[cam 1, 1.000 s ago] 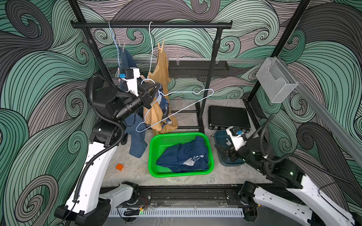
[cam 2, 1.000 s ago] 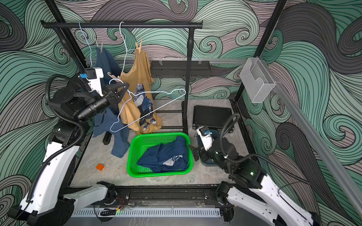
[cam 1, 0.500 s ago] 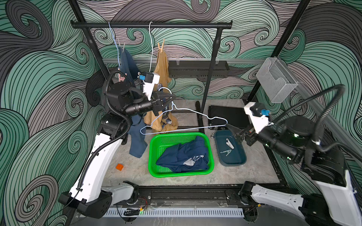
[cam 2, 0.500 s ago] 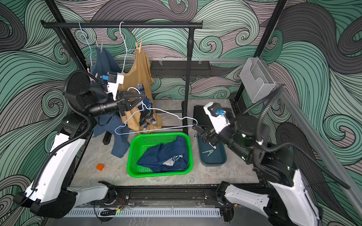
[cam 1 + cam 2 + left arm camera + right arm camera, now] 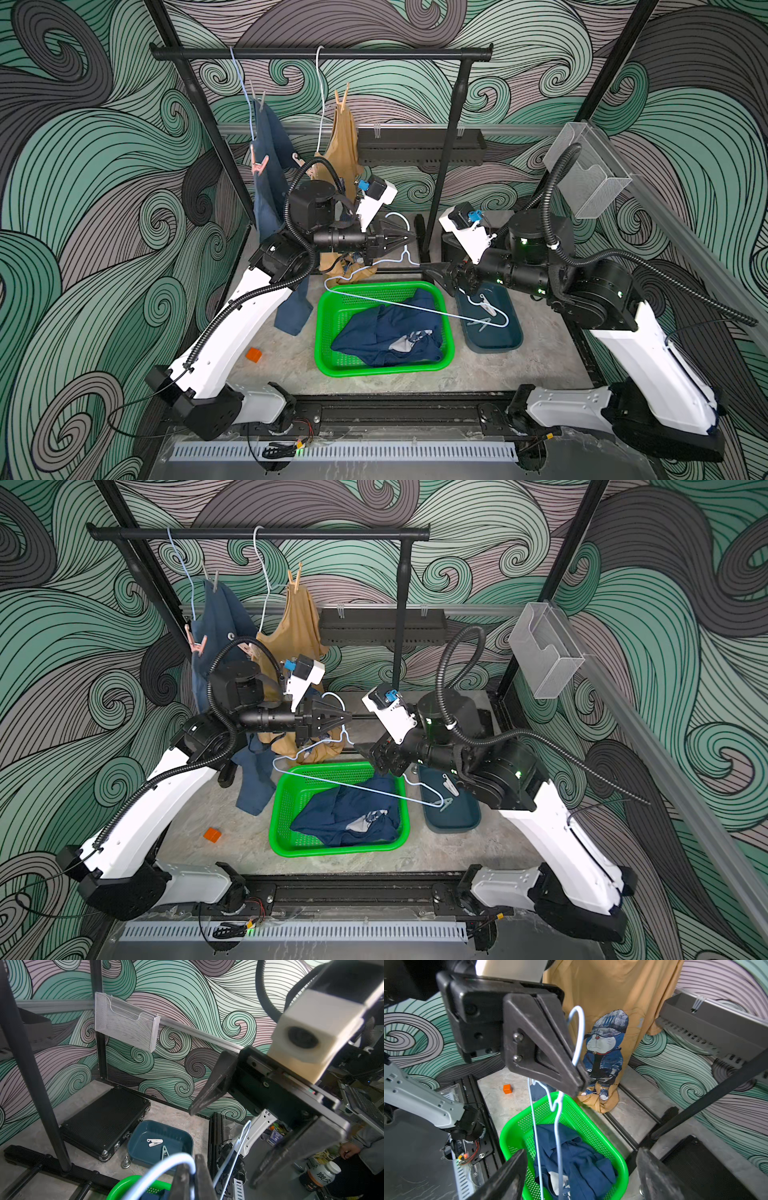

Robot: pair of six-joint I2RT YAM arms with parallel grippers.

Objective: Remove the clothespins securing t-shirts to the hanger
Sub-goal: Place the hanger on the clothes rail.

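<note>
My left gripper (image 5: pixel 411 237) is shut on the hook of a bare pale blue wire hanger (image 5: pixel 395 305), which slants over the basket toward the tray. My right gripper (image 5: pixel 428 268) is open, and the hanger's wires (image 5: pixel 558 1147) run between its fingers (image 5: pixel 508 1174) untouched. A navy t-shirt (image 5: pixel 390 332) lies in the basket. On the rail hang a mustard t-shirt (image 5: pixel 345 141) with a tan clothespin (image 5: pixel 341 99), and a blue t-shirt (image 5: pixel 270 166) with a grey clothespin (image 5: pixel 259 99) and a pink clothespin (image 5: pixel 258 163). A white clothespin (image 5: pixel 154 1141) and a teal clothespin (image 5: pixel 164 1152) lie in the tray.
A green basket (image 5: pixel 320 332) stands at the front centre with a dark teal tray (image 5: pixel 515 332) to its right. A black case (image 5: pixel 104 1118) lies behind the tray. The rack's upright pole (image 5: pixel 444 166) rises between the arms. An orange cube (image 5: pixel 253 354) sits on the floor.
My right arm has risen from the tray and swung left to the hanger, its jaws narrowing a little. My left arm has carried the hanger rightward over the basket.
</note>
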